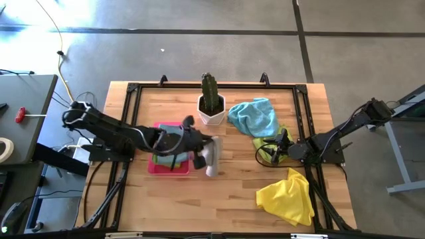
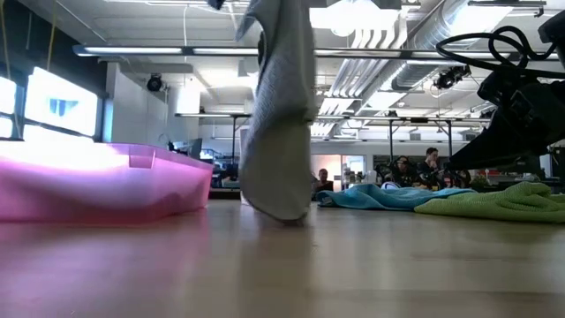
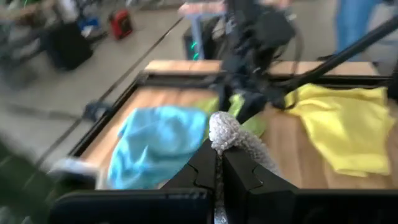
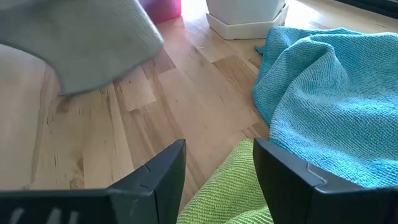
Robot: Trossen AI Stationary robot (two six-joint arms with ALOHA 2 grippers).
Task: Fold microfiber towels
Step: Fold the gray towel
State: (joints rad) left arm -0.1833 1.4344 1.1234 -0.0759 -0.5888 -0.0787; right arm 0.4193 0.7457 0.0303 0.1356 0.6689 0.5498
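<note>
Left gripper (image 1: 199, 144) is clamped on a corner of the grey towel (image 1: 211, 159), which hangs below it with its low edge about at the table (image 1: 226, 199), probably so it can be spread flat; the pink tray (image 1: 163, 166) of folded cloths sits just to its left. Well off to its right, the right gripper (image 1: 284, 147) waits with fingers apart over the lime green towel (image 1: 265, 145), the light blue towel (image 1: 254, 116) and yellow towel (image 1: 289, 194) lying to either side of it.

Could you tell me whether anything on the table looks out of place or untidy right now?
Nothing is damaged or spilled. The light blue towel, lime green towel and yellow towel lie crumpled and unfolded. A grey towel dangles from the shut left hand beside the pink tray.
</note>
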